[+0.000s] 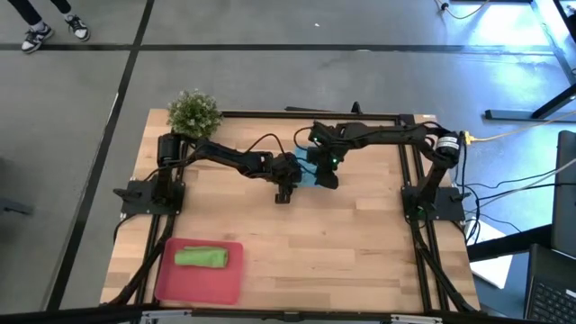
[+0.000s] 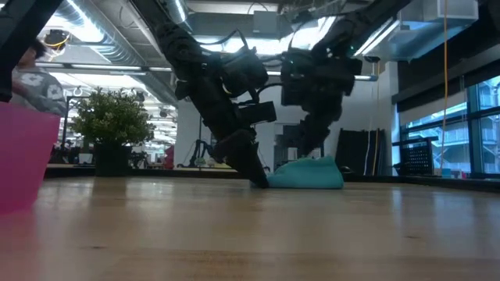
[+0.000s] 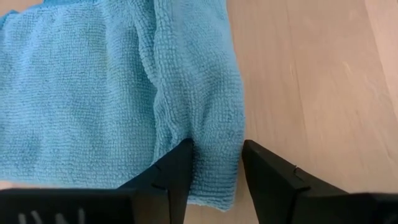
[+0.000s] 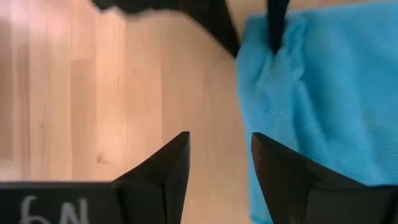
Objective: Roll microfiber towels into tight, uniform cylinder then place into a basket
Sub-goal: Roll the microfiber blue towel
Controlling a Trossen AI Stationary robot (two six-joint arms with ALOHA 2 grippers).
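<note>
The blue towel lies bunched near the middle of the table, well away from the tray, which sits at the table's near-left corner. The green towel lies rolled inside the tray, along its far side. The left gripper is down at the blue towel's edge, its fingers set narrow with a fold of the cloth pinched between them. The right gripper hangs just over the same towel's other side, its jaws apart with only bare wood and the cloth's edge under the gap, holding nothing. In the low view the blue towel rests as a low mound on the wood with both arms meeting above it. A plant stands at the table's far-left corner, straight across from the tray.
</note>
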